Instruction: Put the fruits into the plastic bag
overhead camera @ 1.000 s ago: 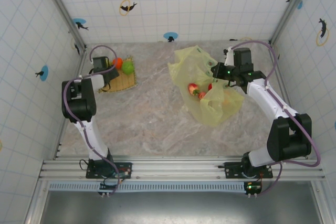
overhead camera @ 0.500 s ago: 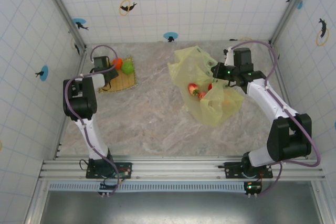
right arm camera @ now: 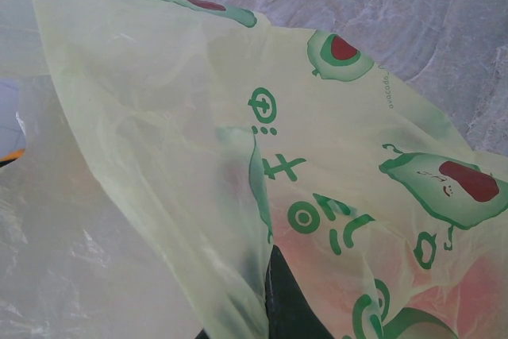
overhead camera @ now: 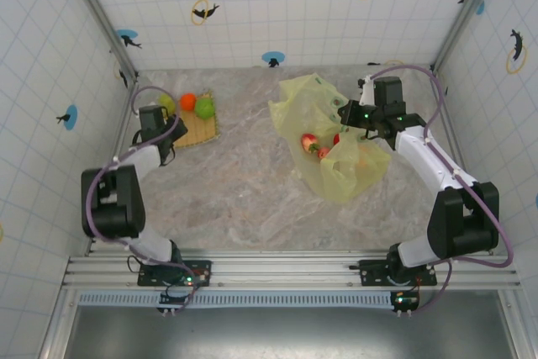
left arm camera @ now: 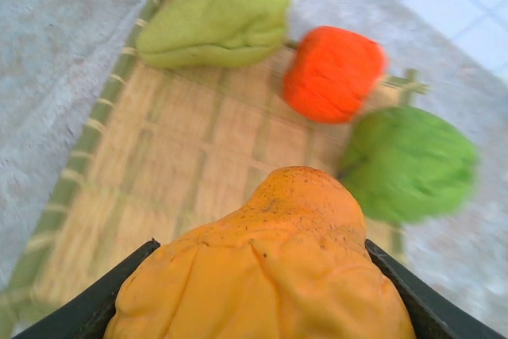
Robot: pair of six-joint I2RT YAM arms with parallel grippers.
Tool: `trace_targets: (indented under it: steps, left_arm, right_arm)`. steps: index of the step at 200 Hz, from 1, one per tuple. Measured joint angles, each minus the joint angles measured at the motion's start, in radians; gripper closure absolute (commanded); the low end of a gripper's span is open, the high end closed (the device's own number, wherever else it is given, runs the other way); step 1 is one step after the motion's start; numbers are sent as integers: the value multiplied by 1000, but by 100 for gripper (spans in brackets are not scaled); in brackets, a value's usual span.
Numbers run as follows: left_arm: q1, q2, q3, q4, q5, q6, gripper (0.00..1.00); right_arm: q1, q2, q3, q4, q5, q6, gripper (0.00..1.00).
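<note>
Since the lumpy orange fruit sits gripped between the left fingers, one black finger on each side, the left wrist view suggests the step in hand is the carry to the bag. I would keep the squeeze steady, as the fruit bulges well past the fingers and could roll out. Beyond it on the woven mat lie a yellow-green pear, a red-orange fruit and a blurred green fruit. The frame cuts off the held fruit's underside, so how deep the hold goes is unclear

From the top external view, the mat is at the desk's far left corner and the plastic bag lies toward the far right corner. The right fingers are at its far rim. My judgement is that the fruit should travel high, clear the bag's slack lip, and drop beside the red fruits inside. A low approach could push the mouth shut. The held fruit is too small to make out here

Through the right wrist view, printed film drapes across one dark finger. The right fingers are closed, seemingly pinching the rim, though the pinch itself is hidden. The pinkish patches behind the film may be fruit; I cannot tell
</note>
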Motion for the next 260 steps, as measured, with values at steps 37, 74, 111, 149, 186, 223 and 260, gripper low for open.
trace_targets:
  steps: [37, 74, 111, 149, 186, 223, 260]
  left_arm:
    - [-156, -312, -151, -20, 73, -41, 46]
    - [-435, -488, -159, 16, 158, -50, 45]
    - [-725, -353, -34, 24, 223, -18, 45]
    - [-882, -112, 167, 12, 227, 53, 46]
    - [-882, 90, 312, 2, 172, 82, 46]
    - [-882, 285, 491, -56, 132, 133, 45]
    - [-882, 427, 616, -130, 33, 193, 44]
  right_arm:
    - [-3, 0, 0, 0, -8, 1, 100]
    - [-3, 7, 0, 1, -17, 3, 100]
    - [-3, 14, 0, 1, -23, 4, 100]
    - [-6, 13, 0, 1, -35, 5, 100]
    - [-23, 13, 0, 0, -56, 4, 100]
    - [-33, 13, 0, 0, -74, 12, 100]
    - [-37, 13, 0, 3, -86, 36, 100]
